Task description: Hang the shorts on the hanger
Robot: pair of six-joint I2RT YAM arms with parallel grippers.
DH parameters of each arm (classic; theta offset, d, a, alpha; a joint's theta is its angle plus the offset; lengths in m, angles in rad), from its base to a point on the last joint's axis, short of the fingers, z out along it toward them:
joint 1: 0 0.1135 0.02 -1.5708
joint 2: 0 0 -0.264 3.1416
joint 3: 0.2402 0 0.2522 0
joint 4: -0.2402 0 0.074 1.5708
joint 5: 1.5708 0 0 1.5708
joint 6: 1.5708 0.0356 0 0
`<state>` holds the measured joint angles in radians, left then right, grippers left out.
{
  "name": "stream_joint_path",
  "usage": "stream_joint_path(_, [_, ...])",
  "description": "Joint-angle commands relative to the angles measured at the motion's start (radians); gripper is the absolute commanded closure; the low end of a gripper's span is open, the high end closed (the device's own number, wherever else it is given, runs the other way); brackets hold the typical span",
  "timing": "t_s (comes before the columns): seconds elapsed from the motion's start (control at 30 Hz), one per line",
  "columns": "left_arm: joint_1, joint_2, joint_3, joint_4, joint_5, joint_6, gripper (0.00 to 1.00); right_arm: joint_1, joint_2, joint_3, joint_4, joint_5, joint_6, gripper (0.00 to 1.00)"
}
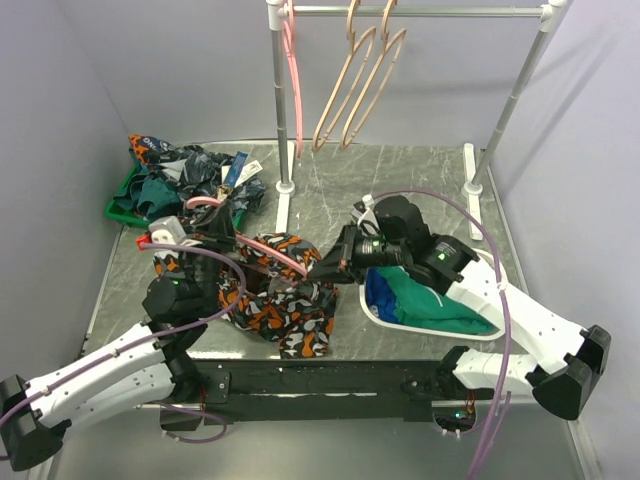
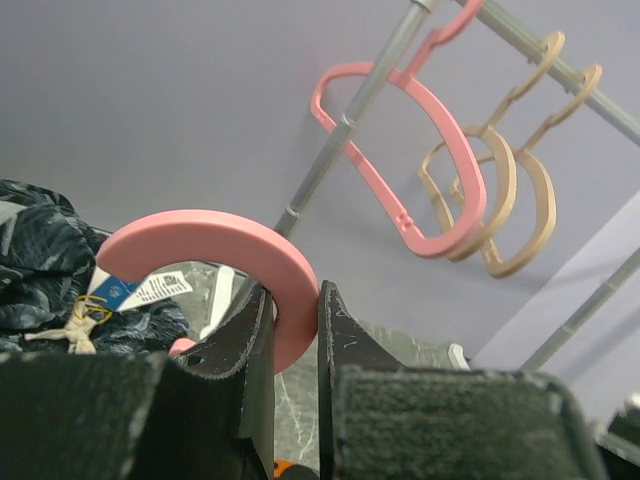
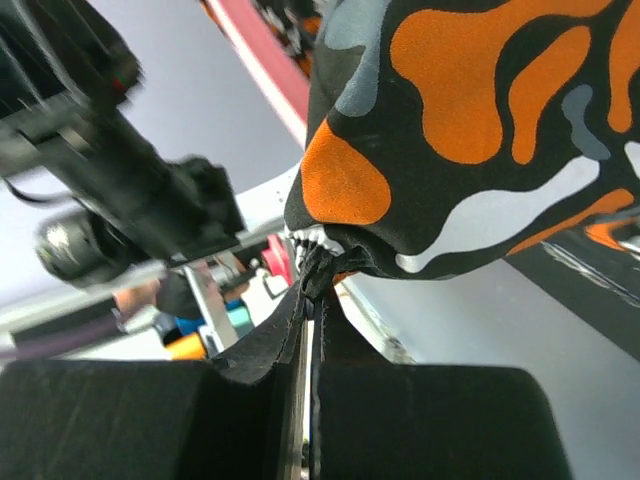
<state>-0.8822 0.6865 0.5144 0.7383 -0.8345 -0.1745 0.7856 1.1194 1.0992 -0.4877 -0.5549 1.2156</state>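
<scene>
The hanger (image 2: 205, 238) is clamped by its hook in the narrowly parted left gripper (image 2: 297, 312); the shorts (image 3: 470, 130), hanging around it above the table (image 1: 400, 180), are pinched by 1 thin edge in the closed right gripper (image 3: 312, 285) and may be lost if snagged.

Two pink hangers: one hanger (image 1: 280, 258) at frame centre, one hung pink hanger (image 1: 296, 90) upper centre; two beige hangers (image 2: 511, 185) (image 2: 549, 205); one pair of shorts (image 1: 290, 310); one green tray (image 1: 118, 208); one white basket (image 1: 450, 333)
</scene>
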Motion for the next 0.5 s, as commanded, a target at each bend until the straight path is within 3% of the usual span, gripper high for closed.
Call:
stream_joint_path(0.0, [-0.043,0.041,0.062,0.069,-0.014,0.066,0.99,-0.002,0.042,0.122,0.06,0.032,0.091,1.0])
stream_joint_path(0.1, [-0.061,0.056,0.114,0.044,0.003,0.049,0.99,0.0,0.071,0.177,0.049,0.12,0.113,1.0])
stream_joint_path(0.27, [-0.067,0.091,0.236,-0.128,0.035,-0.02,0.99,-0.002,0.144,0.298,0.029,0.219,0.093,1.0])
stream_joint_path(0.47, [-0.067,0.123,0.4,-0.324,0.107,-0.085,0.99,0.006,0.226,0.409,0.106,0.221,0.113,1.0])
